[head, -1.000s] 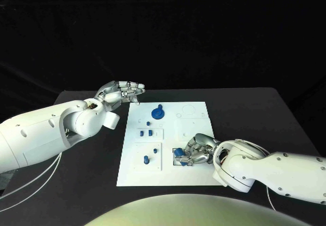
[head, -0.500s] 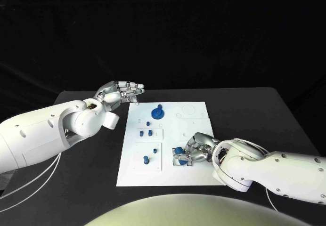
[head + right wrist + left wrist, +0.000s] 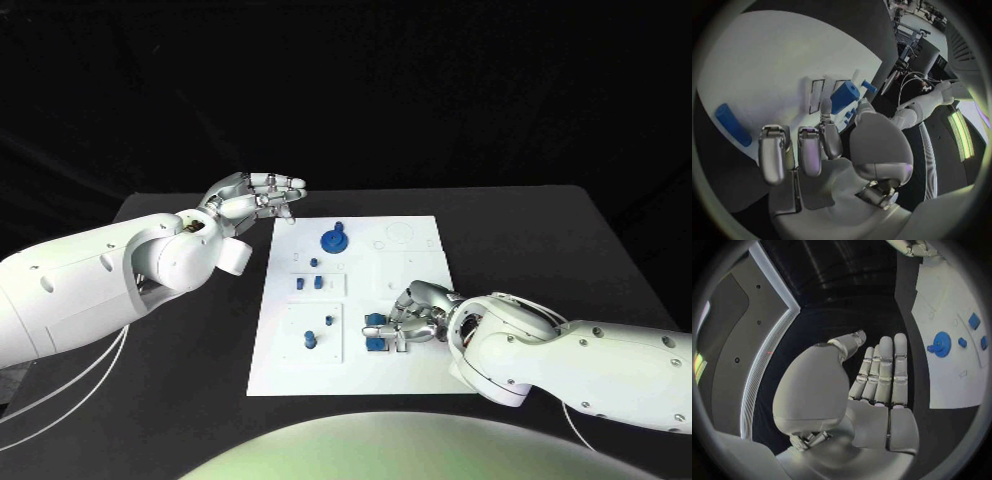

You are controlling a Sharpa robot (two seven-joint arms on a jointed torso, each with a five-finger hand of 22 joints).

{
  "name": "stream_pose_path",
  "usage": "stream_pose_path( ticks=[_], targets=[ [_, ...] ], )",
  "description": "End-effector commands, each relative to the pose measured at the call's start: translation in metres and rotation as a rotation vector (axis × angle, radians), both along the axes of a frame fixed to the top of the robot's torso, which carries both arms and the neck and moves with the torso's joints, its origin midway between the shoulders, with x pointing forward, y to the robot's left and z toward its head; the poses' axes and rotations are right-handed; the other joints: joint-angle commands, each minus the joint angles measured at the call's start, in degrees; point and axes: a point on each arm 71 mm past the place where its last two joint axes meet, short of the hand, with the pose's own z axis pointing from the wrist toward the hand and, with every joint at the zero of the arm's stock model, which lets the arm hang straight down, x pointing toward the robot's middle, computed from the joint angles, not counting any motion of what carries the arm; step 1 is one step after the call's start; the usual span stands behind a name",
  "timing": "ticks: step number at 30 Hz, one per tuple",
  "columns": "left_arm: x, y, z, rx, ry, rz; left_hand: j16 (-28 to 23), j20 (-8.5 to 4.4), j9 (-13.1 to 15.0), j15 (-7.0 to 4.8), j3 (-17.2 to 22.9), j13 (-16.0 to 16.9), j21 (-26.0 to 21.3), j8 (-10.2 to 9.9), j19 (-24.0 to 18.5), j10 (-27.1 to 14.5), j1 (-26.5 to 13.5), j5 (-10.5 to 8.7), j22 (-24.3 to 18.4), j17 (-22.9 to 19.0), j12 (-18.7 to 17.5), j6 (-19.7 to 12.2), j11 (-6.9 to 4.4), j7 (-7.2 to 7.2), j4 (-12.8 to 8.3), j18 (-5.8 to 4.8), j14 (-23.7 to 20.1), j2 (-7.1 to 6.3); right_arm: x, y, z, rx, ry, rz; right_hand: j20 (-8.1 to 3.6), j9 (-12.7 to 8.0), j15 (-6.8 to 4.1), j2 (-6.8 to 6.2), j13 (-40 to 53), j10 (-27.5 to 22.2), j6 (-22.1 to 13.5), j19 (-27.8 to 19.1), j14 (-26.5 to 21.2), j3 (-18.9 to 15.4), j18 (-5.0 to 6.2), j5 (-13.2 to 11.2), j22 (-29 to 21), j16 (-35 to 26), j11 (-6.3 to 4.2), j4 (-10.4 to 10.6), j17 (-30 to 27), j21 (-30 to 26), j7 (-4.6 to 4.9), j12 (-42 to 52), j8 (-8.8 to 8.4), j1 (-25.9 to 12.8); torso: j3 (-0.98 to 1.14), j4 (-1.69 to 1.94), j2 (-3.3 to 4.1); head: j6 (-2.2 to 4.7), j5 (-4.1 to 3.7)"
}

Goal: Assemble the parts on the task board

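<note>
Now, on the black table [image 3: 548, 230], the white task board [image 3: 418, 250] lies at the middle with its long sides running from the near edge toward the far edge. The robot's right hand [image 3: 414, 315] rests over the board's near right part, its fingers curled down around a blue block [image 3: 378, 330]; the right wrist view shows that block [image 3: 844, 96] pinched between the thumb and a fingertip, held just above the board beside two narrow rectangular slots [image 3: 820, 95]. Whether the block touches the board cannot be told. The other fingers [image 3: 773, 152] are bent loosely and hold nothing.

Toward the board's far edge lies a round blue knob [image 3: 333, 240], seen in the left wrist view as a toothed disc [image 3: 941, 344]. Just nearer, close to the board's left edge, a pair of small blue pieces [image 3: 307, 283] stand side by side. Nearer still, a small blue peg [image 3: 330, 320] and a longer blue bar [image 3: 310, 341] occupy the near left part of the board. The right wrist view also shows a blue bar [image 3: 731, 130] lying flat on the board, well apart from the held block.

The left hand [image 3: 260, 196] hovers above the table just off the board's far left corner, touching nothing. Its fingers [image 3: 886, 370] are straight and pressed close side by side, with the thumb [image 3: 848, 342] set apart; it holds nothing.
</note>
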Motion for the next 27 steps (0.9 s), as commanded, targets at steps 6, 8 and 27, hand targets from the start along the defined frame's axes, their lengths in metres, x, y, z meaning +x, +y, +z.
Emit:
stream_pose_path(
  ticks=[6, 8, 27],
  targets=[
    [-0.001, -0.002, 0.001, -0.006, -0.005, -0.019, -0.12, -0.01, -0.05, 0.2, -0.25, -0.01, -0.36, 0.08, 0.28, -0.36, 0.0, 0.32, -0.1, -0.07, 0.29, -0.44, -0.18, 1.08, 0.14, 0.82, -0.17, 0.41, -0.002, 0.002, 0.002, -0.002, -0.019, 0.039, -0.26, 0.23, -0.25, 0.66, 5.27, 1.18, -0.54, 3.63, 4.11, -0.42, -0.48, 0.1, 13.47, -0.33, -0.14, -0.21, 5.74, -0.63, 0.11, -0.69, -0.48, 2.29, 0.03, -0.05, -0.06, 0.01, 0.08],
    [-0.001, -0.002, 0.001, -0.006, -0.005, -0.019, -0.11, -0.01, -0.06, 0.2, -0.26, -0.01, -0.4, 0.09, 0.32, -0.41, 0.02, 0.32, -0.13, -0.09, 0.36, -0.47, -0.18, 1.09, 0.15, 0.82, -0.17, 0.44, -0.002, 0.001, 0.003, 0.016, -0.02, 0.035, -0.24, 0.29, -0.23, 1.14, 5.21, 1.11, -0.66, 3.5, 4.08, -0.32, -0.42, -0.05, 13.38, -0.41, -0.11, -0.31, 5.58, -0.94, 0.16, -0.93, -0.64, 3.96, 0.03, -0.05, -0.07, 0.01, 0.15],
    [-0.001, 0.0, 0.001, -0.001, -0.002, -0.018, -0.1, -0.01, -0.07, 0.2, -0.27, -0.02, -0.43, 0.08, 0.34, -0.45, 0.0, 0.32, -0.15, -0.09, 0.4, -0.5, -0.17, 1.1, 0.19, 0.82, -0.18, 0.47, -0.008, -0.005, 0.012, 0.121, 0.004, 0.102, -0.34, 0.32, -0.36, 1.08, 6.6, 1.86, 0.08, 4.21, 4.48, 3.82, -0.79, -0.09, 13.89, 0.23, -0.3, -0.36, 7.45, 0.79, -0.05, 0.82, -1.34, 14.45, 0.06, 0.04, -0.04, 0.01, 0.21]
  ],
)
